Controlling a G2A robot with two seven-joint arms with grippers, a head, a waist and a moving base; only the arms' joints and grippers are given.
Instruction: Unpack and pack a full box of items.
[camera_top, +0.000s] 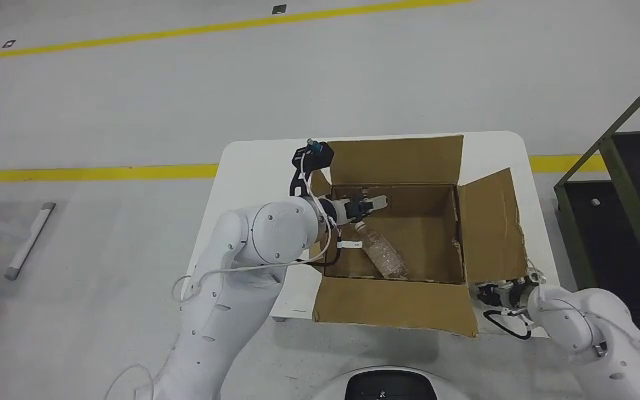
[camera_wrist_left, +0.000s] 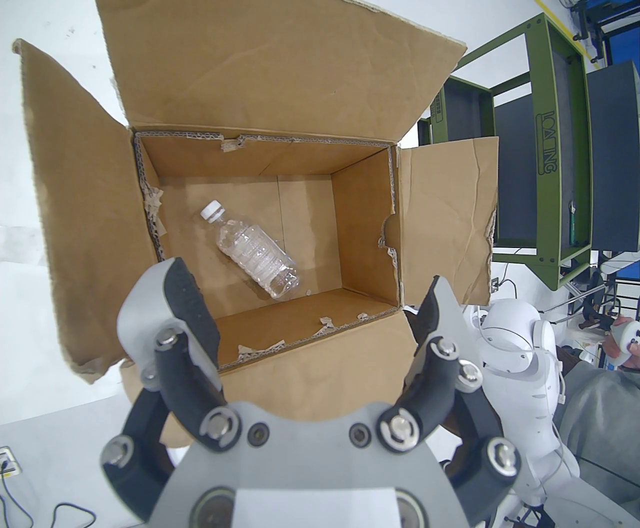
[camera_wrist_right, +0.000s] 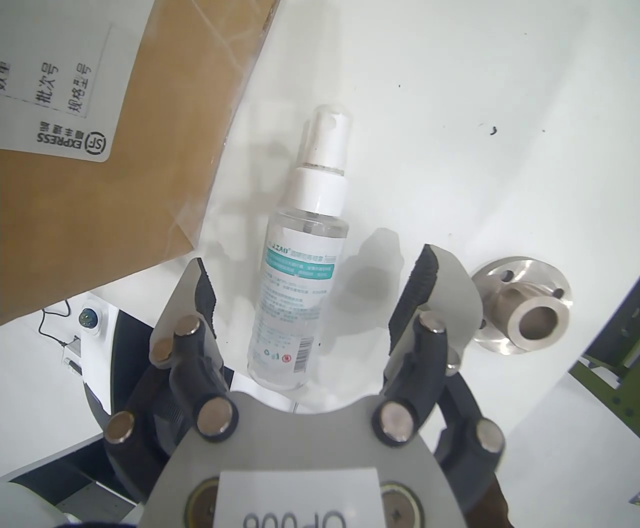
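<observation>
An open cardboard box (camera_top: 440, 160) (camera_wrist_left: 360, 210) stands on the white table with its flaps spread. A clear plastic water bottle (camera_top: 381, 251) (camera_wrist_left: 252, 250) with a white cap lies on the box floor. My left gripper (camera_top: 372, 203) (camera_wrist_left: 312, 295) hangs open over the box's left rim, above the bottle, holding nothing. A clear spray bottle (camera_wrist_right: 299, 262) with a white pump stands upright on the table beside a box flap (camera_wrist_right: 125, 125). My right gripper (camera_top: 500, 294) (camera_wrist_right: 317, 285) is open just over it, one finger on each side of the bottle.
A metal flanged bushing (camera_wrist_right: 522, 312) lies on the table close beside the right gripper. The white table's (camera_top: 500, 150) front right corner is near. A green metal rack (camera_top: 600, 190) (camera_wrist_left: 550, 150) stands to the right of the table.
</observation>
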